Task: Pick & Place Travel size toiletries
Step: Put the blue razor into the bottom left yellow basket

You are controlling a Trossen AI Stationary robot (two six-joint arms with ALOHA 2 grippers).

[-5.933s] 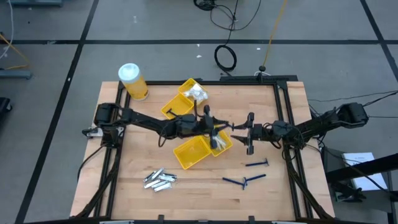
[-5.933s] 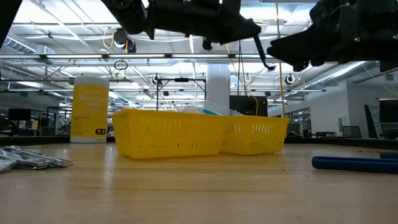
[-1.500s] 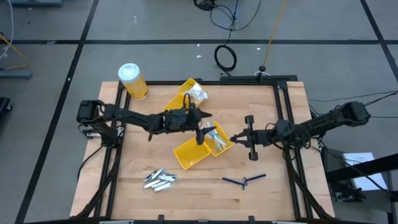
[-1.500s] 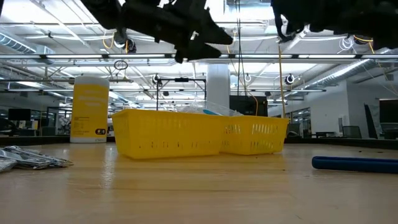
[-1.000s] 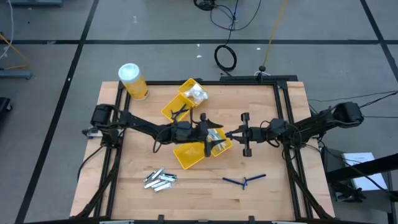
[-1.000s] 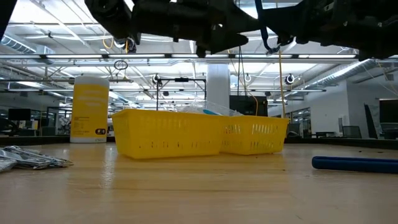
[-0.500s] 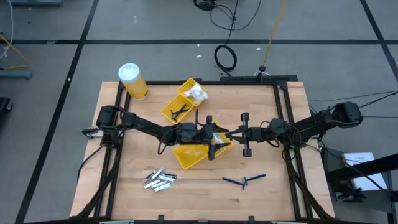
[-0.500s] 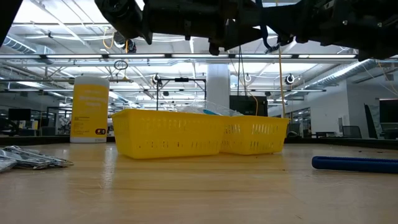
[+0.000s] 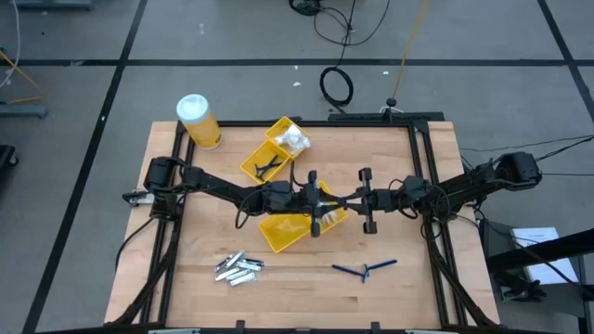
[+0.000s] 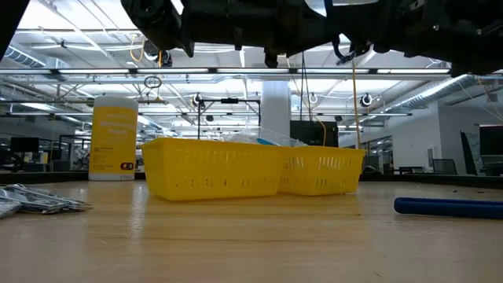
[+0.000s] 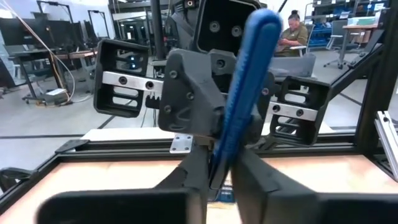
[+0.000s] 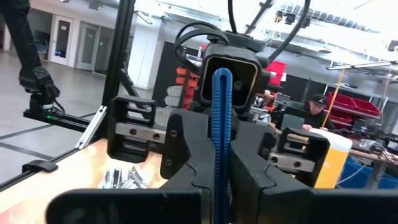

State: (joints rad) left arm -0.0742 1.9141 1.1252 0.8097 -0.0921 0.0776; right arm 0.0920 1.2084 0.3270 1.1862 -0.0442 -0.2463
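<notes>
Above the yellow plastic trays (image 9: 281, 229), the left gripper (image 9: 316, 215) and right gripper (image 9: 356, 199) both pinch one thin dark-blue razor stick (image 11: 245, 93), apparently for a handover.

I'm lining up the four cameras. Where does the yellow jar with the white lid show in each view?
High view: yellow jar at the table's far left corner.
Low view: jar at the left, beyond the yellow trays.
Left wrist view: not in it.
Right wrist view: jar near the right edge.
Shared landmark: the pile of silver tubes, also in the low view and the right wrist view.
</notes>
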